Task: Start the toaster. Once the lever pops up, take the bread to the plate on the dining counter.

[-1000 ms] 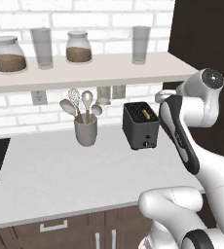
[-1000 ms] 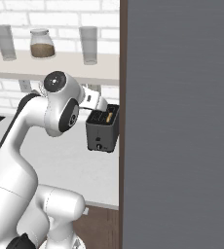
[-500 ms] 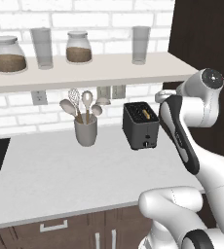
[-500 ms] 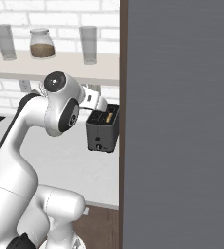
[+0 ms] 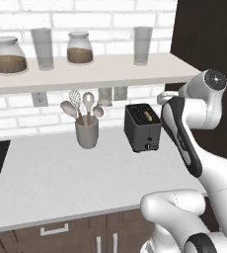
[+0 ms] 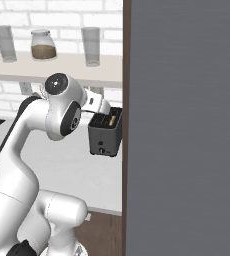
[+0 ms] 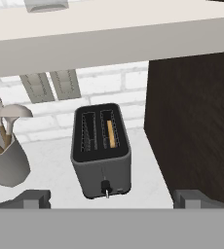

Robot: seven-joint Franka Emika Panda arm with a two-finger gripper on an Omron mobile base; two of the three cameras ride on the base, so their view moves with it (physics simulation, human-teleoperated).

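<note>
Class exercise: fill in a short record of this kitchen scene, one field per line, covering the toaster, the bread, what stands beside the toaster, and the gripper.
Toaster: dark toaster on the white worktop, by the brick wall
Bread: bread upright in one of the two slots
Lever: small knob on the narrow front face
Neighbour: grey utensil holder, apart from the toaster
Gripper: gripper above the toaster's front, jaws open, holding nothing
</note>
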